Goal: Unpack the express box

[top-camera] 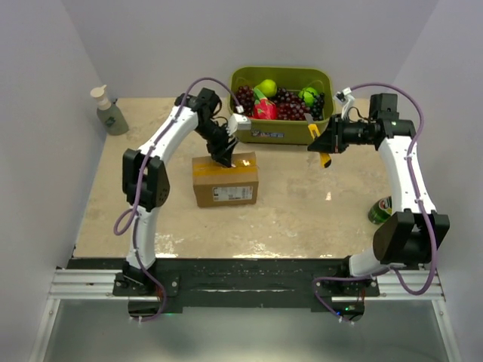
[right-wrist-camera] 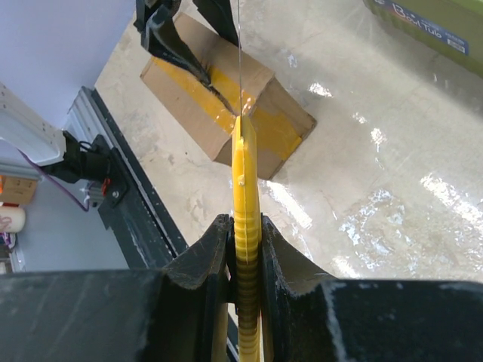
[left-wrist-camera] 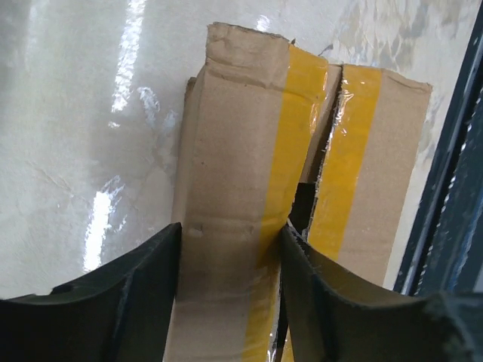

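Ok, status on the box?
Left hand gripping box flap, tape split. Right hand holds yellow cutter, clear of box. Nothing blocking.

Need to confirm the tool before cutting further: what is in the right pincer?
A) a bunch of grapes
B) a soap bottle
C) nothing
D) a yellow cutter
D: the right wrist view shows the right pincer closed on a thin yellow cutter, its blade pointing toward the box.

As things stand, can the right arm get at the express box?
Probably yes: only bare table lies between the right gripper, clamping a yellow tool, and the express box, though the left gripper straddles one top flap.
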Action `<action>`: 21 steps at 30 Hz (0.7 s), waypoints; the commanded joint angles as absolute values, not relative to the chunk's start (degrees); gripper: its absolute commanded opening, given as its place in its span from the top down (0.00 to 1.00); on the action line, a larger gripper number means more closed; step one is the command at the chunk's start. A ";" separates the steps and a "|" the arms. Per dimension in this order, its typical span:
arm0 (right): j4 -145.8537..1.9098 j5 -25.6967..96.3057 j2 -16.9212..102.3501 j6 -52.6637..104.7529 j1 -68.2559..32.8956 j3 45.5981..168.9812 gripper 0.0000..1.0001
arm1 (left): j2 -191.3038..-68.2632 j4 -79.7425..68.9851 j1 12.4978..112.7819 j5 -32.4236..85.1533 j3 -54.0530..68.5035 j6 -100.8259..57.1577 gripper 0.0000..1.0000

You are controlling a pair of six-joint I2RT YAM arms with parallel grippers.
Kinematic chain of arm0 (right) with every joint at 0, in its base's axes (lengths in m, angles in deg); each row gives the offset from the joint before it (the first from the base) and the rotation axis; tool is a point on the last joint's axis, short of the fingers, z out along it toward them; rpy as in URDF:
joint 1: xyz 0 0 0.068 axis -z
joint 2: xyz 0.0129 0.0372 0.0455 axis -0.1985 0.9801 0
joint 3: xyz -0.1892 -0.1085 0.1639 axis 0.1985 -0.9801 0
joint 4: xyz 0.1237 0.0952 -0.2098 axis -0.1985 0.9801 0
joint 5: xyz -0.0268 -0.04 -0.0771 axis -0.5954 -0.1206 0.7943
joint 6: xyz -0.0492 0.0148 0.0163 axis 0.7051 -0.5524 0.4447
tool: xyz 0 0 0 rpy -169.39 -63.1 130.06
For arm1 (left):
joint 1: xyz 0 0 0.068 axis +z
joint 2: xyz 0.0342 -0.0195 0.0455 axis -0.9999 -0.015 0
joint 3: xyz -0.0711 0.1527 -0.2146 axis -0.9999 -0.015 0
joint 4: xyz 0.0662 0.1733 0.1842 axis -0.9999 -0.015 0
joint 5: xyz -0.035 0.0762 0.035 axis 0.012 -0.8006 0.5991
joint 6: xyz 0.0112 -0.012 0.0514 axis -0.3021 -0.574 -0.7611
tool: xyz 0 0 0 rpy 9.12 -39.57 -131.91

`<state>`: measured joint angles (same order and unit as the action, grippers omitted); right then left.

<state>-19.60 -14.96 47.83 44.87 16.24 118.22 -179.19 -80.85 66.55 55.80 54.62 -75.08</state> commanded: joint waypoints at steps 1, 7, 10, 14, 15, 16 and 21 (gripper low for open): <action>-20.62 -14.71 48.47 43.58 16.19 120.34 1.00 | -181.82 -80.97 73.12 59.92 55.03 -62.18 0.50; -20.19 -14.10 50.84 42.79 16.19 121.39 1.00 | -173.57 -71.30 77.27 61.78 46.51 -48.11 0.60; -20.27 -13.39 52.50 41.74 16.19 122.79 1.00 | -168.38 -68.40 77.27 57.67 41.15 -42.04 0.54; -19.31 -12.35 54.44 40.95 15.76 125.69 1.00 | -161.10 -66.55 77.27 55.37 33.61 -35.64 0.49; -19.13 -11.64 54.53 40.86 15.49 125.96 1.00 | -160.12 -65.24 77.19 55.72 32.54 -34.74 0.32; -19.39 -11.29 54.62 40.60 15.14 126.14 1.00 | -158.98 -64.44 77.19 56.33 31.48 -33.86 0.14; -20.18 -6.55 55.06 40.06 9.17 125.79 1.00 | -156.42 -61.98 77.80 57.92 34.36 -33.15 0.00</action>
<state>-19.51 -10.33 55.37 41.24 13.80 123.71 -159.41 -66.55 77.33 56.36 30.84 -36.31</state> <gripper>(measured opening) 0.187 0.994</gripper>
